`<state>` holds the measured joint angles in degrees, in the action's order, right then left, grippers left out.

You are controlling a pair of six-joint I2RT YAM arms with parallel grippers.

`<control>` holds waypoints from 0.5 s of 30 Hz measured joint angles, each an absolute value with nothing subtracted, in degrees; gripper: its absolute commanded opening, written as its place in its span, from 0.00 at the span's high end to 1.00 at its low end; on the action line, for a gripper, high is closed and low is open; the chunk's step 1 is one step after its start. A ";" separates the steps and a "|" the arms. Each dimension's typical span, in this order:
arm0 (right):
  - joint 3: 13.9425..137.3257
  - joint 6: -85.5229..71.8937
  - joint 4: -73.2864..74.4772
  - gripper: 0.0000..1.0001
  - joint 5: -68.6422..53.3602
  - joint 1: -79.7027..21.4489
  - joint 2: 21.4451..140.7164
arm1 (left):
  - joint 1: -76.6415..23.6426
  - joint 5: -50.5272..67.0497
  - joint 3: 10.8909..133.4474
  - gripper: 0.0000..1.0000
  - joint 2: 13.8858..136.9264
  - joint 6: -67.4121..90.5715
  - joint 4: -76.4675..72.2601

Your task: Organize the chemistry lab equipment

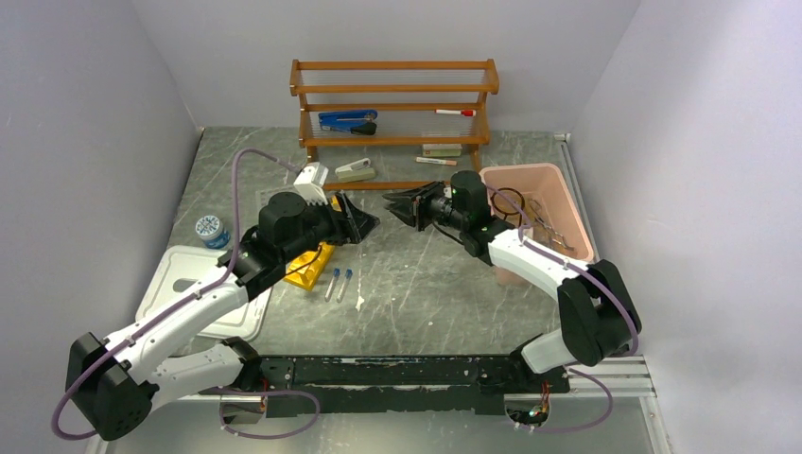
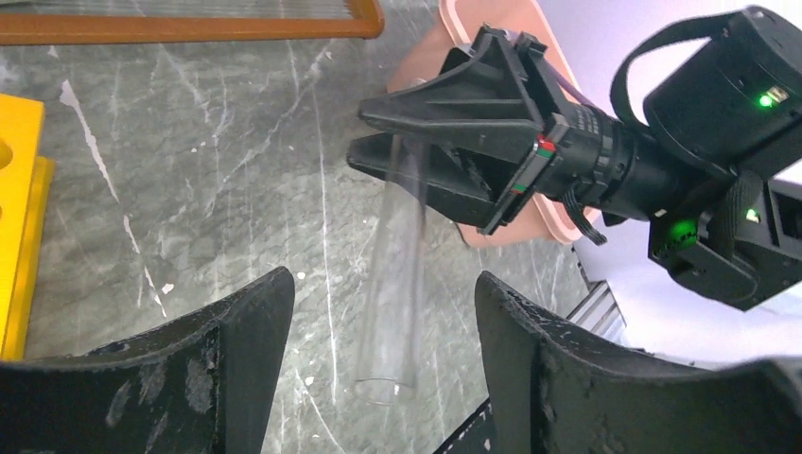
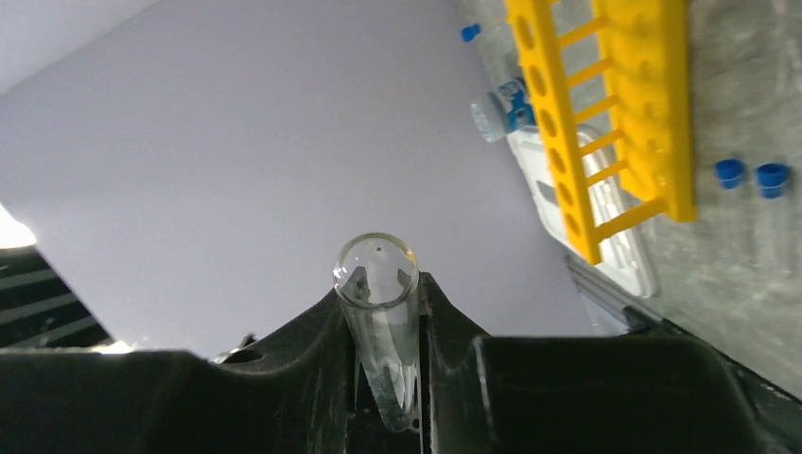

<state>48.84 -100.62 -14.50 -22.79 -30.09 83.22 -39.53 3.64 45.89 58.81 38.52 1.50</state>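
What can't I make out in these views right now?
Left wrist: the tube's top end is blurred and hidden inside the right gripper.
Right wrist: the tube's far end is hidden inside the same gripper.
Top: the tube is too thin and clear to see; the rack lies mostly under the left arm; the bin's contents are too small to name.

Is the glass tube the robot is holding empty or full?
Looks empty. The glass tube pinched in the right gripper is clear all the way through, with the table showing behind it and no liquid inside.
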 measured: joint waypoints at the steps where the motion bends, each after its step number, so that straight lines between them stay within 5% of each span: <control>1: 48.84 -101.73 -15.55 0.85 -23.22 -30.11 83.22 | -39.53 2.76 45.89 0.26 58.76 39.13 1.50; 15: 47.11 -110.98 -21.23 0.86 -24.05 -30.15 82.94 | -39.53 -0.01 42.87 0.45 55.51 45.76 -4.23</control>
